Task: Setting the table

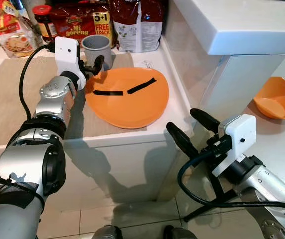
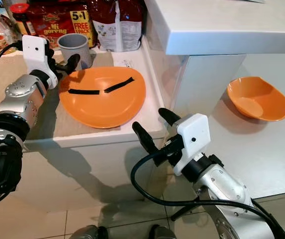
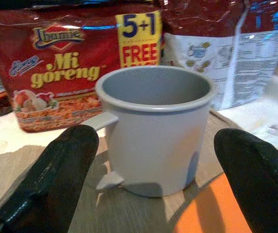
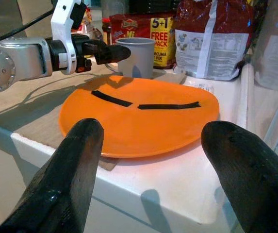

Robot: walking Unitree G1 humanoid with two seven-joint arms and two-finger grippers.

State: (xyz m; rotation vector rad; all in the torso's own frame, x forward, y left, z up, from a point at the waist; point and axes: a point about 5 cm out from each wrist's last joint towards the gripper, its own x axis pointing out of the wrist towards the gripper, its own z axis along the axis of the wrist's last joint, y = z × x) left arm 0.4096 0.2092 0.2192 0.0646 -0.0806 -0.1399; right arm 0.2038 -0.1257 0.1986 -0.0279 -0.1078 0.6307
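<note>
Nearest, the right gripper [image 1: 189, 130] hangs spread and empty just in front of the counter edge, above its top. Beyond it the orange plate [image 1: 127, 97] lies flat, likely rigid and slick; its near rim suits a pinch. Farthest, the left gripper [image 3: 153, 182], fingers apart, faces the light grey mug [image 3: 154, 127]

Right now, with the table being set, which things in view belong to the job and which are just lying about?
Belongs to the job:
- grey mug, between the open fingers of the left gripper
- orange plate, with the open right gripper facing it
- orange bowl on the table

Lying about:
- noodle pack
- dark red bag
- jar
</note>
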